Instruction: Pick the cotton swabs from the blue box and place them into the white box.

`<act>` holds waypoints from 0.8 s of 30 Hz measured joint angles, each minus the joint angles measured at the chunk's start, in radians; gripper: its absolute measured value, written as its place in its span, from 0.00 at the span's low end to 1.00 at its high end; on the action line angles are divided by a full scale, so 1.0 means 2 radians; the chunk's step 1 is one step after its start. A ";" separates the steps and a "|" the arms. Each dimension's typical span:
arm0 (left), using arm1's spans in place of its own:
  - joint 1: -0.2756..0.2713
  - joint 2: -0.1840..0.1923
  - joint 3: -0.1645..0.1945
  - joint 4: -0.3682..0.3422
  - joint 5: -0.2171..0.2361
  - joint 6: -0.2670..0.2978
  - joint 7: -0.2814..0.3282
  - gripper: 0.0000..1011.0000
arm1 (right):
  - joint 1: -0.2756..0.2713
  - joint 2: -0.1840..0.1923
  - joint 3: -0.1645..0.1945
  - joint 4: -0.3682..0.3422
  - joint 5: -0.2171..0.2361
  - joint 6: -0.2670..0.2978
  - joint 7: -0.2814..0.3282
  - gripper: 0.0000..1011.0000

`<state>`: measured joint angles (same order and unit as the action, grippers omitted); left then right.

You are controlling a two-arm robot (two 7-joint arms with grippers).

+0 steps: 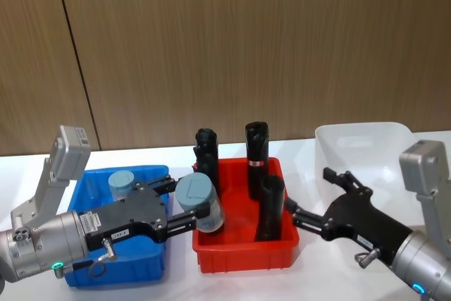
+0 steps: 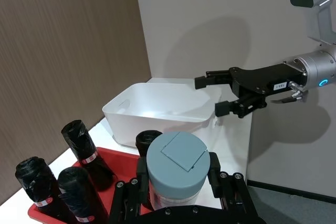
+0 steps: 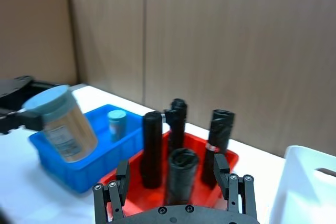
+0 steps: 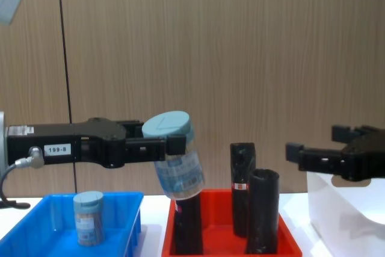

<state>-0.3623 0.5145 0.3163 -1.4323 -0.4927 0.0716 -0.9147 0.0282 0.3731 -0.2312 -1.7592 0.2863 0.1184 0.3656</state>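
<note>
Pinched a tilted jar of cotton swabs [image 1: 204,209] in the left hand [image 1: 184,202] above the red tray's [image 1: 246,253] left edge; saw another jar [image 1: 120,185] upright in the blue box [image 1: 134,273]; held the right hand [image 1: 309,192] spread near the white box [image 1: 363,139].

Looks a robot test lab or office room: wood-panelled wall [image 1: 246,47], plain white wall [image 2: 220,24], white worktop [image 1: 180,280] set with blue box [image 1: 134,273], red tray [image 1: 246,255], white box [image 1: 363,130].
</note>
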 joint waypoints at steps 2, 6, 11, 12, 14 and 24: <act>0.000 0.000 0.000 0.000 0.000 0.000 0.000 0.66 | 0.002 0.001 -0.001 0.001 0.000 0.002 0.009 0.99; 0.000 0.000 0.000 0.000 0.000 0.000 0.000 0.66 | 0.011 0.003 -0.004 0.006 -0.007 0.010 0.046 0.99; 0.000 0.000 0.000 0.000 0.000 0.000 0.001 0.66 | 0.020 0.002 -0.009 0.013 -0.017 0.014 0.074 0.99; 0.000 0.000 0.000 0.000 0.000 0.000 0.001 0.66 | 0.023 0.000 -0.010 0.015 -0.020 0.015 0.081 0.99; 0.000 0.000 0.000 0.000 0.000 0.000 0.001 0.66 | 0.028 -0.002 -0.014 0.019 -0.025 0.017 0.091 0.99; 0.000 0.000 0.000 0.000 0.000 0.000 0.001 0.66 | 0.051 -0.017 -0.028 0.041 -0.048 0.021 0.124 0.99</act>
<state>-0.3623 0.5148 0.3163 -1.4321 -0.4929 0.0715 -0.9134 0.1308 0.3392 -0.2871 -1.6764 0.1901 0.1599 0.6129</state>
